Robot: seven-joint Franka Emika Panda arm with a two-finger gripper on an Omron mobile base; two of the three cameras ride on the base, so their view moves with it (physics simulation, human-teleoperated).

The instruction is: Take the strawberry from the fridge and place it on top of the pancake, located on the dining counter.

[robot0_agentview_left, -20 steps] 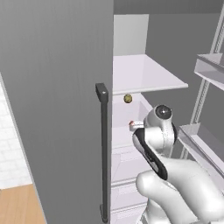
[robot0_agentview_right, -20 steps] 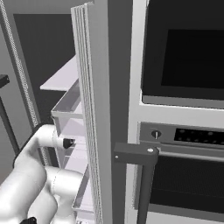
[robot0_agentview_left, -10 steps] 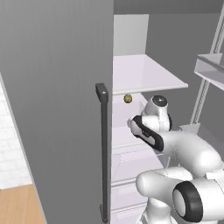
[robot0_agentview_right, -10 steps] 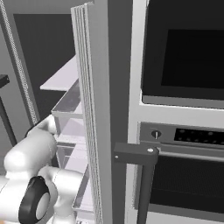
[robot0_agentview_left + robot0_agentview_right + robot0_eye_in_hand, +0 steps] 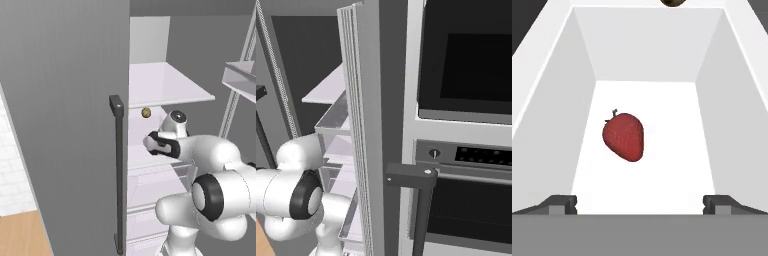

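We see the arm [image 5: 210, 165] folded further up and in than half a second ago: in the left base view the big elbow joint now sits high at the lower right, where before it was near the bottom edge, and the hand [image 5: 162, 145] has shifted slightly left and lower, reaching into the open fridge [image 5: 60, 100]. In the right base view the dark-ringed joint [image 5: 303, 195] has risen from the bottom left corner to mid-height, with the white link above it beside the door shelves [image 5: 336, 120]. The scene itself has not shifted, so the base is parked. In the hand view the gripper [image 5: 640, 204] looks down into a white bin [image 5: 552, 100]; its two fingertips [image 5: 559, 204] stand wide apart at the bottom corners, nothing between them. The strawberry [image 5: 624, 136] lies on the bin floor, left of centre, stem end up-left, clear of both walls and ahead of the fingertips, not touched. A brownish ball [image 5: 673, 2] peeks over the bin's far rim at the top edge; we also see the ball in the left base view on the ledge under the white shelf [image 5: 165, 85], just up-left of the hand, same place as before. The strawberry is hidden by the hand in the left base view, where a second ago we could see a red dot beside the wrist. The fridge door handle [image 5: 118, 175] and the oven [image 5: 466, 100] are unchanged.
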